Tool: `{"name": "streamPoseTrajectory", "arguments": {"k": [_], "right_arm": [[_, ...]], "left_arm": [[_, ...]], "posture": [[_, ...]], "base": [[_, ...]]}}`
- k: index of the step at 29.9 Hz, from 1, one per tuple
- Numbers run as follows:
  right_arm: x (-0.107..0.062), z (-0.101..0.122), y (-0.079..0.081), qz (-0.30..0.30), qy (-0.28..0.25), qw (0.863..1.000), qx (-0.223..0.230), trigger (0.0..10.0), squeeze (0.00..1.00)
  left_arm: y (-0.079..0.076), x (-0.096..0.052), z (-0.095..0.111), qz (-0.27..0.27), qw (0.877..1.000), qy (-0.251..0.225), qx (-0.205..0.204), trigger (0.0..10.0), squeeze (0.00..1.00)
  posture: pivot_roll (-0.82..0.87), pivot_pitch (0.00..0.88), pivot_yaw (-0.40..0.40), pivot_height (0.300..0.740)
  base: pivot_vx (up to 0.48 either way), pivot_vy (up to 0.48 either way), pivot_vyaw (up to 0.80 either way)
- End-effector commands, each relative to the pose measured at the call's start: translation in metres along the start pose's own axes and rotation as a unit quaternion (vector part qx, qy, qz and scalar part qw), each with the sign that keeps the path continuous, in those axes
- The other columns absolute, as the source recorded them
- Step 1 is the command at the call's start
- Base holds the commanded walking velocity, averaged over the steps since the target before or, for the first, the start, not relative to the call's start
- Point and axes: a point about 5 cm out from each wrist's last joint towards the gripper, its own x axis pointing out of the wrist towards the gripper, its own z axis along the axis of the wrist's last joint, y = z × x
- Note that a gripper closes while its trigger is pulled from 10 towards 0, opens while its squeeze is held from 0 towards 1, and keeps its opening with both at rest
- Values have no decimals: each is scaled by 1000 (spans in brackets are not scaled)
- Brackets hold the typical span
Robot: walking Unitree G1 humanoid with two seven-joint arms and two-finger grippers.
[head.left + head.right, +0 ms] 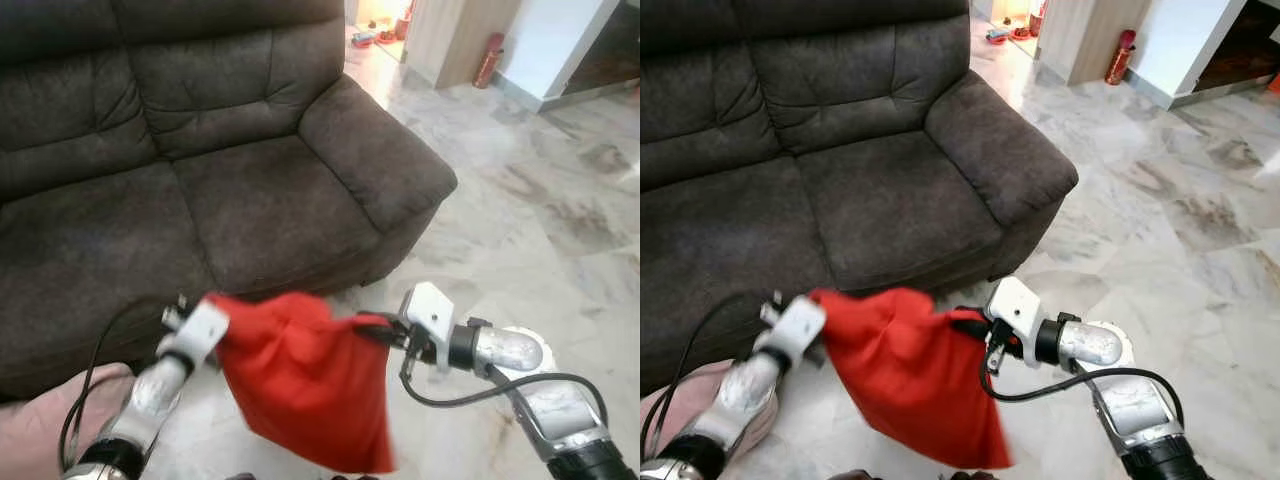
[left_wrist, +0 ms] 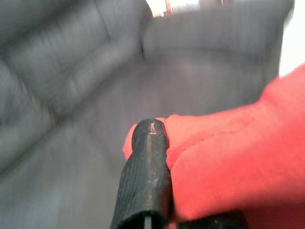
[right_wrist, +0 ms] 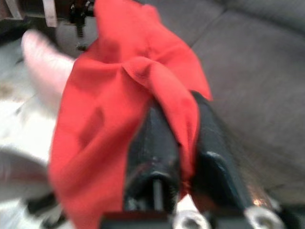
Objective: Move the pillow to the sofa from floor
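A red pillow (image 1: 305,385) hangs in the air between my two arms, just in front of the dark brown sofa (image 1: 230,190). My left gripper (image 1: 212,322) is shut on the pillow's left top corner, and its black finger (image 2: 145,181) presses into the red fabric (image 2: 238,162). At the pillow's right top corner my right gripper (image 1: 375,330) is shut on a fold of the cloth (image 3: 143,90), which is pinched between both fingers (image 3: 155,152). The pillow sags below the grip points, above the floor.
A pink pillow (image 1: 45,420) lies on the floor at the lower left, beside the sofa front. Marble floor (image 1: 530,230) spreads to the right. A red fire extinguisher (image 1: 488,60) stands by a wooden wall at the back right.
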Motion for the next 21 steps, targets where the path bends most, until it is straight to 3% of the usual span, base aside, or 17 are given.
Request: {"name": "streamPoseTrajectory", "arguments": {"k": [1, 4, 7, 10, 12, 13, 14, 15, 17, 18, 20, 21], "right_arm": [[-3, 15, -18, -85, -36, 996, -11, 10000, 0], [-1, 15, -30, -204, -55, 977, 33, 10000, 0], [0, 15, -30, -258, -72, 961, 63, 10000, 0], [3, 10, -24, -309, -61, 947, 65, 10000, 0], [3, 8, -24, -324, -63, 941, 75, 10000, 0], [0, 7, -27, -355, -65, 928, 91, 10000, 0], [0, 7, -27, -355, -65, 928, 91, 10000, 0], [-2, 6, -30, -379, -64, 919, 90, 10000, 0], [-2, 7, -30, -385, -66, 916, 90, 10000, 0], [-3, 8, -30, -393, -74, 911, 98, 10000, 0], [-2, 8, -27, -391, -77, 912, 98, 10000, 0], [-2, 7, -25, -394, -80, 910, 98, 10000, 0]], "left_arm": [[11, 13, 38, 34, 997, -70, -26, 10000, 0], [7, 17, 73, 55, 990, -111, -68, 10000, 0], [2, 17, 91, 65, 986, -128, -84, 10000, 0], [-3, 12, 111, 84, 983, -130, -96, 10000, 0], [-5, 10, 111, 81, 983, -130, -106, 10000, 0], [-12, 7, 109, 55, 985, -126, -109, 10000, 0], [-12, 7, 109, 55, 985, -126, -109, 10000, 0], [-15, 4, 107, 41, 986, -116, -112, 10000, 0], [-14, 3, 104, 45, 988, -108, -104, 10000, 0], [-9, 2, 97, 62, 992, -86, -73, 10000, 0], [0, 2, 90, 84, 993, -70, -50, 10000, 0], [12, 2, 82, 112, 992, -55, -29, 10000, 0]], "posture": [[119, 99, -79, 740], [111, 101, -77, 740], [114, 101, -77, 740], [120, 103, -75, 740], [125, 104, -73, 740], [125, 104, -73, 740], [125, 104, -73, 740], [122, 104, -71, 740], [120, 104, -69, 740], [121, 105, -66, 740], [124, 106, -63, 740], [127, 105, -61, 740]], "base": [[0, 0, 0], [0, 0, 0], [0, 0, 0], [0, 0, 0], [0, 0, 0], [0, 0, 0], [0, 0, 0], [0, 0, 0], [0, 0, 0], [0, 0, 0], [0, 0, 0], [0, 0, 0]]}}
